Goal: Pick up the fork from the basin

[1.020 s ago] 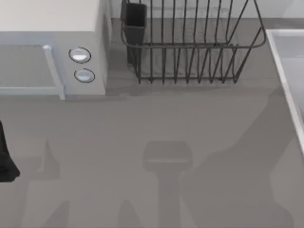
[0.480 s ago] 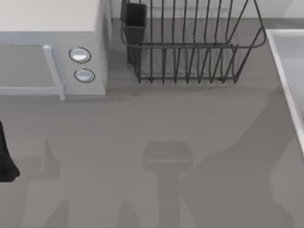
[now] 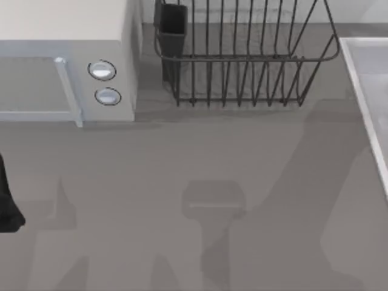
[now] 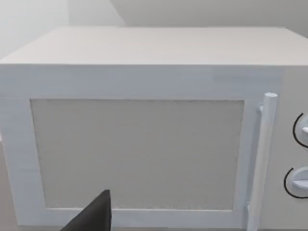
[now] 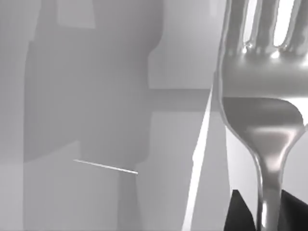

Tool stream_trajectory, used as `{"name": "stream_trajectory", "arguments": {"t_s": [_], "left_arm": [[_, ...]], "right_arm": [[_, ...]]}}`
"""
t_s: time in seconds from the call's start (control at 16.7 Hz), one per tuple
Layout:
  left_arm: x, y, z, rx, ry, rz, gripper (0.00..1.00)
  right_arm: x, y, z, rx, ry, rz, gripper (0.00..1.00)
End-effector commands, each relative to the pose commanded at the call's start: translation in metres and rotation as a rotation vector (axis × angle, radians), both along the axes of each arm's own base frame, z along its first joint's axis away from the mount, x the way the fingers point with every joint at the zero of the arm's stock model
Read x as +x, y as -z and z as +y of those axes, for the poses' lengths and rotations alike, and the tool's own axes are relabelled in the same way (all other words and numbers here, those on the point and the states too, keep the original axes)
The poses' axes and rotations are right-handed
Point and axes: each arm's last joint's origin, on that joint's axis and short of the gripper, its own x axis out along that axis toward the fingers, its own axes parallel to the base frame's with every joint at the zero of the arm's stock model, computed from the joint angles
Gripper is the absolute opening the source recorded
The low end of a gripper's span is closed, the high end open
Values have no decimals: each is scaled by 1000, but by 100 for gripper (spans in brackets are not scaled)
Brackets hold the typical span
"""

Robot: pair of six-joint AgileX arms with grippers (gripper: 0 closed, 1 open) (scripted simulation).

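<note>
- Right gripper (image 5: 262, 216): dark fingers (image 5: 237, 211) at the base of the right wrist view, closed on either side of a thin metal handle; clamped on the fork.
- Fork (image 5: 262, 96): shiny silver, close before the right wrist camera, tines pointing away from the gripper, neck and handle running down between the fingers. It looks held in the air, clear of the surface behind it.
- Basin (image 3: 371, 91): pale, with a raised light rim, at the right edge of the table in the top view. The pale flat planes behind the fork in the right wrist view are probably its floor and wall, though I cannot tell for certain.
- Left gripper (image 4: 94, 216): a dark tip low in the left wrist view, facing the white box; whether its fingers are apart or together I cannot tell. The left arm (image 3: 7, 203) sits parked at the table's left edge.
- White box (image 3: 66, 60): two round knobs and a bar handle, far left of the table.
- Wire rack (image 3: 242, 54): black, at the far middle, between box and basin.
- Progress, as a judgement: the grasp appears made and the fork looks lifted, so the task seems nearly done. What is left, if anything, is to carry the fork fully clear of the basin.
</note>
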Motion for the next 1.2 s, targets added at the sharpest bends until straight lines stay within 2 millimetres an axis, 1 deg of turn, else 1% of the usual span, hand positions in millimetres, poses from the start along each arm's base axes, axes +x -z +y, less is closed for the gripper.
{"name": "stream_trajectory", "arguments": {"t_s": [0.18, 0.3, 0.36, 0.66, 0.72, 0.78, 0.84, 0.9, 0.96, 1.08, 1.2], "left_arm": [[0, 0, 0, 0, 0, 0, 100], [0, 0, 0, 0, 0, 0, 100], [0, 0, 0, 0, 0, 0, 100], [0, 0, 0, 0, 0, 0, 100], [0, 0, 0, 0, 0, 0, 100], [0, 0, 0, 0, 0, 0, 100], [0, 0, 0, 0, 0, 0, 100], [0, 0, 0, 0, 0, 0, 100], [0, 0, 0, 0, 0, 0, 100], [0, 0, 0, 0, 0, 0, 100], [0, 0, 0, 0, 0, 0, 100]], "right_arm": [[-4, -46, 1, 1, 0, 2, 0], [-7, -67, 2, -2, 0, -6, 0], [-8, -71, 2, -2, 0, -8, 0], [-7, -71, 4, -2, 0, -8, 0], [-8, -73, 10, -1, 0, -6, 0], [-9, -76, 21, 0, 0, -4, 0], [-10, -81, 37, 1, 1, -1, 0], [-14, -87, 58, 3, 1, 2, 0], [-18, -94, 83, 4, 1, 6, 0], [-36, -109, 142, 6, -1, 14, 0], [-68, -124, 205, 6, -4, 23, 0]]}}
